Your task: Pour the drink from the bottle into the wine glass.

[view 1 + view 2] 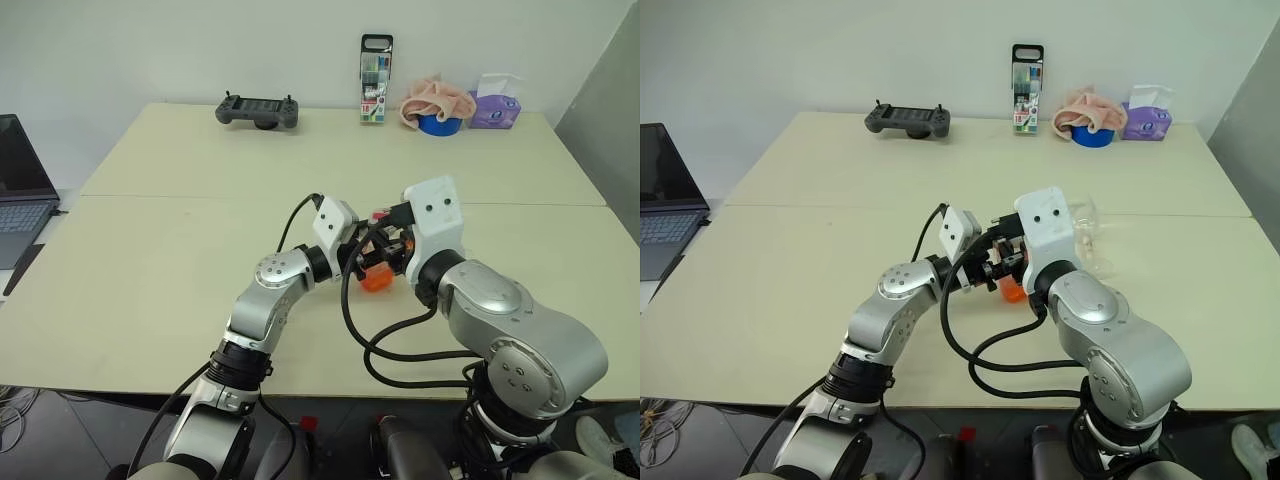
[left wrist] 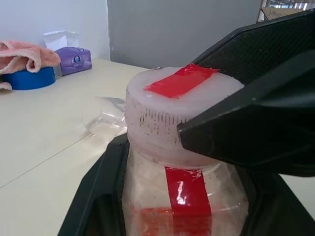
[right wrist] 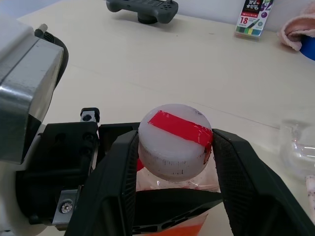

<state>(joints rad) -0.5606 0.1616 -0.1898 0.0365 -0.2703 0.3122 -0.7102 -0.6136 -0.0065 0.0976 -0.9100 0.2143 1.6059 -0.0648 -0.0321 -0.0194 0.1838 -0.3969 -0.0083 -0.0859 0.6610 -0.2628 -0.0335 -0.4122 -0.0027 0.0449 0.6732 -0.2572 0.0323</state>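
I see the bottle (image 3: 174,142) upright above the pale desk (image 1: 180,260), its body pinched by the left tool (image 2: 147,196), while the right tool (image 3: 172,162) has its fingers around the cap (image 2: 172,113). The wine glass (image 1: 1090,235) lies near on the desk. At the far edge, by the white wall, stand a controller (image 1: 259,110), a marker case (image 1: 376,80), a pink cloth (image 1: 436,100) and a tissue box (image 1: 495,105); a laptop (image 1: 20,190) is at the left.
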